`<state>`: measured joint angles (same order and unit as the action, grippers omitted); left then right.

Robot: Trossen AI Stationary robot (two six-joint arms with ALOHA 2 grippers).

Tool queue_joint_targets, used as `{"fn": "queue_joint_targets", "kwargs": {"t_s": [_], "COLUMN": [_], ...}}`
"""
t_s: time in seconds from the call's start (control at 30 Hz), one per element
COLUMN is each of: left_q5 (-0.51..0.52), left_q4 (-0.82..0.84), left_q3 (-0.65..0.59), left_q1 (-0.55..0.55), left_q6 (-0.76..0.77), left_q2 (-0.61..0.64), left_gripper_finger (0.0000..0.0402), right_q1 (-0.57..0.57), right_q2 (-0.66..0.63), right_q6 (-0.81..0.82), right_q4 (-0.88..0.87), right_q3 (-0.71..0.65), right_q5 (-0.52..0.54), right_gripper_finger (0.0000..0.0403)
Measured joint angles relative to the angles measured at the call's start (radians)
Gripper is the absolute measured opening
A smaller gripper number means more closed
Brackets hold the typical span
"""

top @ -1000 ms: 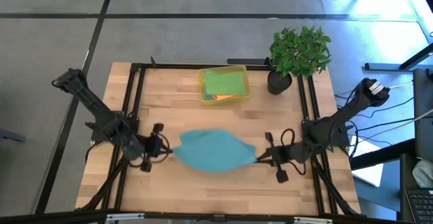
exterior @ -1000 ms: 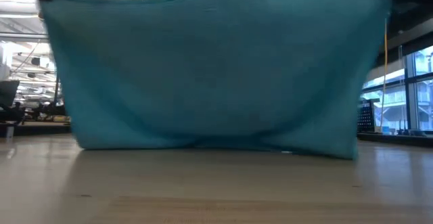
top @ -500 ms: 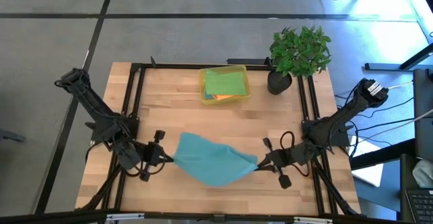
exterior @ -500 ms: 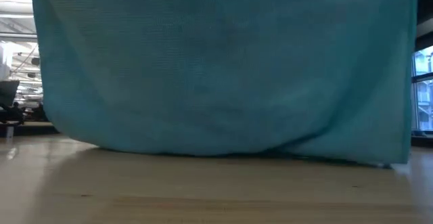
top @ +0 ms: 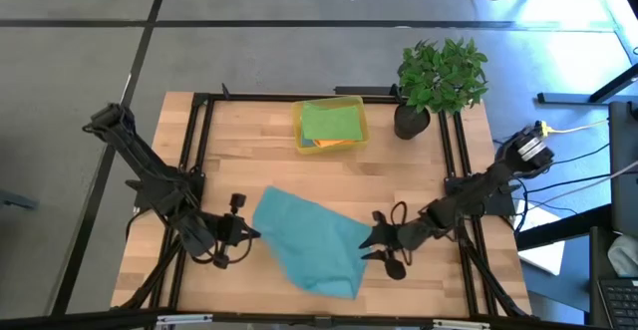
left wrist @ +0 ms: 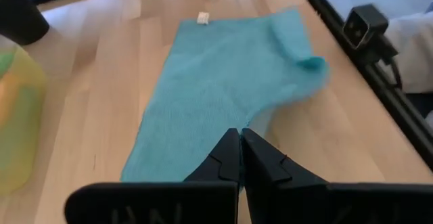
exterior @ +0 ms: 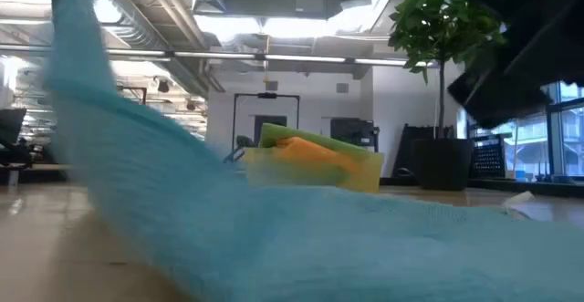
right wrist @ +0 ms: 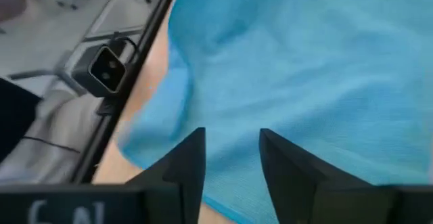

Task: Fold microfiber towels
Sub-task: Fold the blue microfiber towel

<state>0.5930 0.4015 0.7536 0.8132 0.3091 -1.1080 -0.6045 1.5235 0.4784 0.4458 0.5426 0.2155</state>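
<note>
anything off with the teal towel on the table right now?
Yes. The teal towel lies skewed on the table, a lopsided diagonal shape with its near corner bunched. The left gripper pinches one corner with shut jaws; the right gripper has its jaws open at the opposite edge.

1. The soft teal-blue microfiber towel [top: 309, 245], hanging stretched between both claws a second ago, now lies slumped across the wooden bench [top: 249, 156], trailing toward the near edge.
2. The right claw [top: 376, 246] has parted its fingers [right wrist: 189, 166] and let go of its corner; it has moved left.
3. The left claw [top: 249, 234], pinching its corner, has drawn nearer the near edge.
</note>
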Motion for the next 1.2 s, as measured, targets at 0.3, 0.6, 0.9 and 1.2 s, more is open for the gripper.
{"fn": "queue_joint_targets", "kwargs": {"t_s": [0.3,0.6,0.9,1.2], "left_q5": [0.0,-0.035,-0.063,-0.083], "left_q4": [0.001,-0.001,-0.005,0.002], "left_q3": [0.0,0.0,0.0,0.0], "left_q1": [-0.048,-0.121,-0.134,-0.13], "left_q6": [0.03,0.033,0.032,0.055], "left_q2": [-0.095,-0.137,-0.137,-0.137], "left_gripper_finger": [0.0,0.0,0.0,0.0], "right_q1": [0.062,0.039,0.091,0.101], "right_q2": [0.157,0.334,0.416,0.419], "right_q6": [0.063,0.04,0.018,0.015], "right_q4": [0.214,0.094,-0.3,-0.436], "right_q3": [0.023,0.271,0.512,0.531], "right_q5": [-0.227,-0.398,-0.433,-0.548], "right_gripper_finger": [0.0156,0.0156,0.0156,0.0156]}}
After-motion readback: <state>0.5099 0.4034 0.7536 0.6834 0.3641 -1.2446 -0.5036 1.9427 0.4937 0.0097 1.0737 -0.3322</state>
